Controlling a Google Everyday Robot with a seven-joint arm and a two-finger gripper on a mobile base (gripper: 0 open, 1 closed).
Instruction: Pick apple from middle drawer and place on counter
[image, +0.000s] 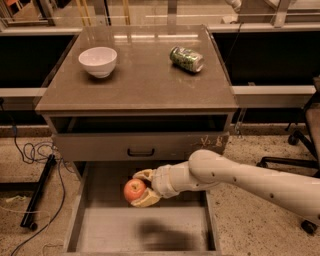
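A small red-orange apple (134, 189) sits between the fingers of my gripper (139, 188), which is shut on it and holds it above the floor of the open middle drawer (145, 230). My white arm reaches in from the right. The apple's shadow falls on the bare drawer floor below. The grey-brown counter (145, 80) lies above, over a drawer front with a dark handle (141, 152).
A white bowl (98, 61) stands at the counter's back left. A green drink can (186, 59) lies on its side at the back right. Cables (30, 150) lie on the floor at left. An office chair base (295, 155) stands at right.
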